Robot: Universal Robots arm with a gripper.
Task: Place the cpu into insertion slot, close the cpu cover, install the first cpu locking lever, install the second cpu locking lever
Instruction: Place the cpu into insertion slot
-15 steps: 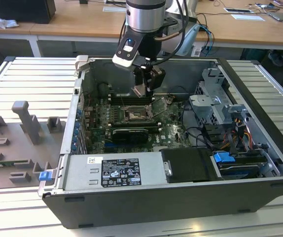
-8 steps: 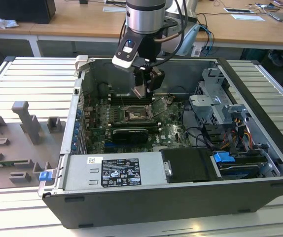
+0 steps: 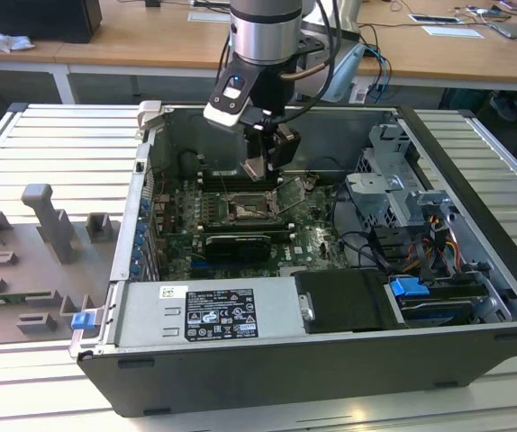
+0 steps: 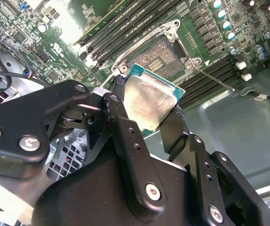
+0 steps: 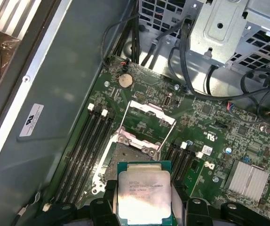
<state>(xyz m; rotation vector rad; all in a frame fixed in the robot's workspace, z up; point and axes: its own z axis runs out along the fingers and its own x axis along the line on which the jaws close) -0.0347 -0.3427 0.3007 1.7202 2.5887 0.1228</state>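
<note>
Tool: the tool (image 3: 266, 166) is clamped on the cpu (image 3: 256, 167). One black finger (image 4: 118, 101) presses each of two opposite edges in the second wrist view, and the chip sits between the fingertips (image 5: 143, 205) in the first wrist view.
Cpu look: a flat square chip (image 4: 149, 101) with a pale silvery-beige metal lid bordered by a thin green-blue rim. The lid is faintly smudged and carries small print (image 5: 143, 195).
Cpu place: in the exterior view it is held in the air, tilted, at about 1 o'clock from the insertion slot (image 3: 245, 209) and clear of the motherboard (image 3: 317, 236).
Insertion slot: a square socket with a dark, gold-speckled centre (image 4: 161, 56) and a thin metal rim. Nothing sits in it, and the chip hides part of it (image 5: 125, 157) in the first wrist view.
Cpu cover: the silvery frame (image 5: 150, 109) stands swung up off the socket, its cut-out middle showing green board.
Lever: a thin metal rod (image 4: 215, 77) juts out from one socket corner, unlatched.
Memory sticks: long black sticks (image 4: 125, 28) flank the socket.
Case: the opened computer case (image 3: 267, 382) lies on the ribbed tabletop (image 3: 51, 144).
Power supply: it (image 3: 204, 310) sits at 6 o'clock from the socket.
Drive cage: it (image 3: 394, 184) sits at 3 o'clock.
Fixtures: grey moulded fixtures (image 3: 47, 220) rest at 9 o'clock from the case.
</note>
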